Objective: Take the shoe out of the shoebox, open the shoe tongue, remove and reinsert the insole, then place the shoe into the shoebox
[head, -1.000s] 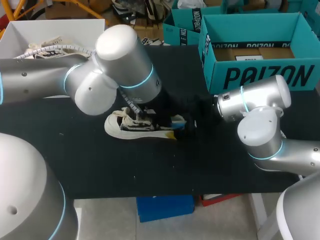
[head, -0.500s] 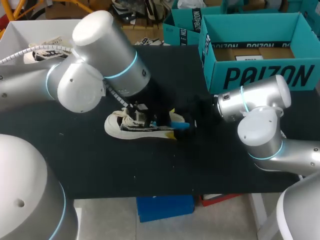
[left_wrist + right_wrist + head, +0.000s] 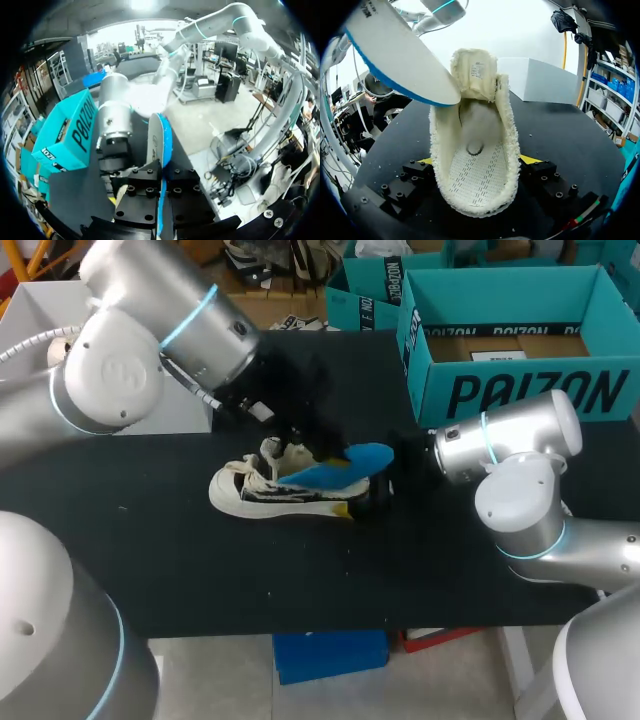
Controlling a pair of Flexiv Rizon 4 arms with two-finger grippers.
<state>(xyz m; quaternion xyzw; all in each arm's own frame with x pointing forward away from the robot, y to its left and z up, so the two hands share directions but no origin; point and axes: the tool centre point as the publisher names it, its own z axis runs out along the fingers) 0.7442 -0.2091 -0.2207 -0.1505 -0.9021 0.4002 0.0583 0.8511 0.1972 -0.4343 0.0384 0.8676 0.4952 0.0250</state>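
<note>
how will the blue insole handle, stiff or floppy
Probably semi-stiff: held near the middle by the left gripper, the insole juts out with only a slight curve. Likely light, being thin. It may buckle if forced into the shoe.

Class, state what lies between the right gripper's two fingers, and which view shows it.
The shoe, heel end, clamped on both sides by the right gripper; the right wrist view shows it.

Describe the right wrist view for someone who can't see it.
A cream, fleece-lined shoe fills the view, heel clamped in the right gripper, its inside bare. A white insole with blue underside hangs beside its raised tongue.
</note>
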